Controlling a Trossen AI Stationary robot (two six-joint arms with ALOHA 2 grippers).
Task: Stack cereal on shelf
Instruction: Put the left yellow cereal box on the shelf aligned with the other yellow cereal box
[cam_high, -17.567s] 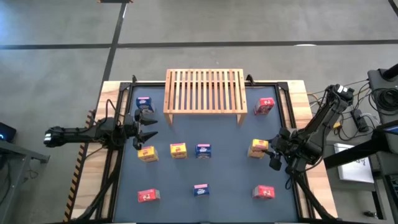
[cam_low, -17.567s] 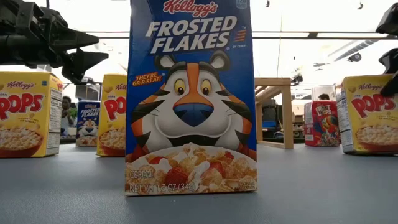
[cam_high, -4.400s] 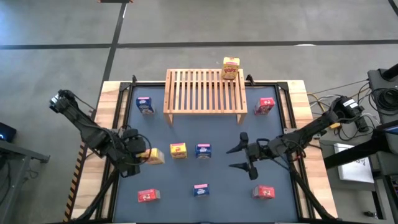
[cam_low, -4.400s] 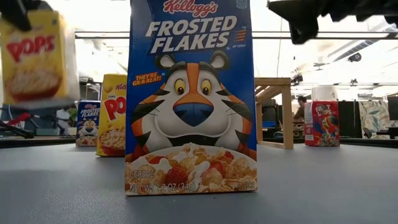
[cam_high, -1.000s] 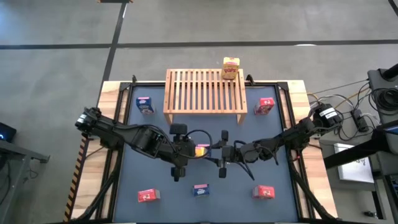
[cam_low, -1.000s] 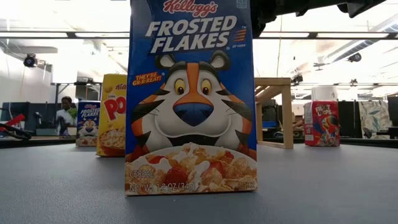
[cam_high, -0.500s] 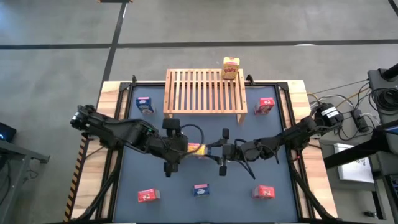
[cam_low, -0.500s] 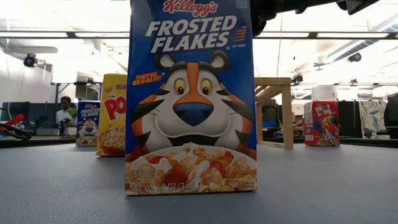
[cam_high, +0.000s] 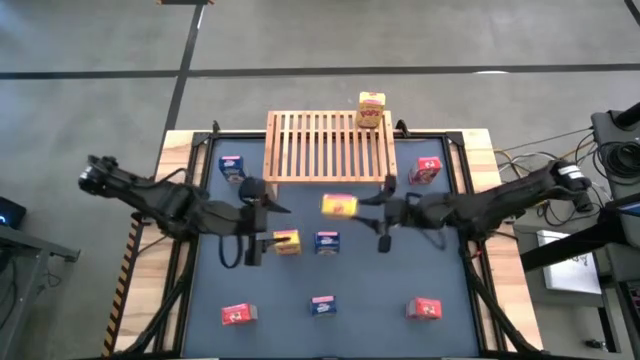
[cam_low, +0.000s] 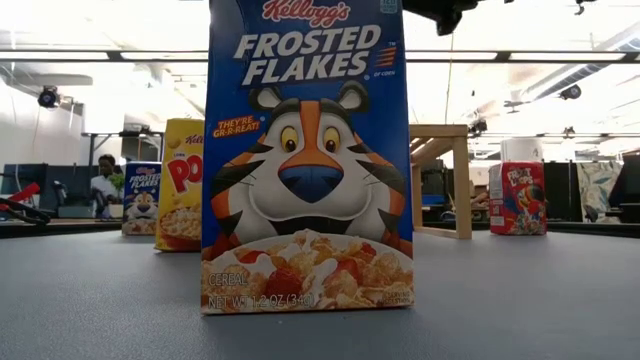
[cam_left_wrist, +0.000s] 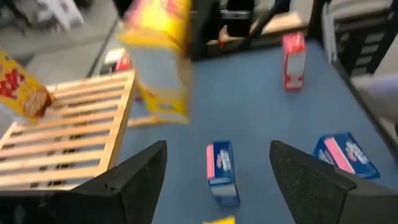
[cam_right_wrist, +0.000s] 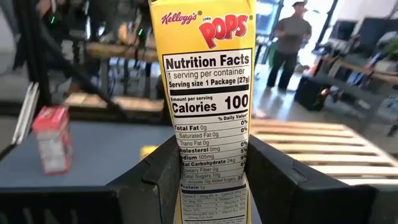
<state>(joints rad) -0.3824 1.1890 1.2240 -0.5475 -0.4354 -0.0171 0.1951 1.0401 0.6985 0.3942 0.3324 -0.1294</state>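
My right gripper (cam_high: 362, 207) is shut on a yellow cereal box (cam_high: 338, 205), which hangs in the air just in front of the wooden slatted shelf (cam_high: 328, 145). My left gripper (cam_high: 262, 225) stands open to the box's left and holds nothing. Another yellow box (cam_high: 371, 110) stands on the shelf's far right corner. On the table stand a yellow box (cam_high: 287, 241), a blue one (cam_high: 326, 241), a blue one (cam_high: 232, 167) and a red one (cam_high: 427, 170). My right gripper pinches the yellow box's lower part (cam_right_wrist: 210, 186) between its two fingers (cam_right_wrist: 152, 180), one on each broad face, with the narrow nutrition panel toward the wrist. The fingers come in level from the table's right. The box stands about upright, lifted clear of the table.
Near the table's front edge stand a red box (cam_high: 237, 314), a blue box (cam_high: 322, 305) and a red box (cam_high: 425, 309). The blue box fills the middle of the low view (cam_low: 305, 155). A person stands in the room behind (cam_right_wrist: 289, 34).
My left gripper has opened, let go of the yellow box and drawn back toward the table's left edge. My right gripper, shut on that box, has carried it up and toward the far edge, close to the shelf's front.
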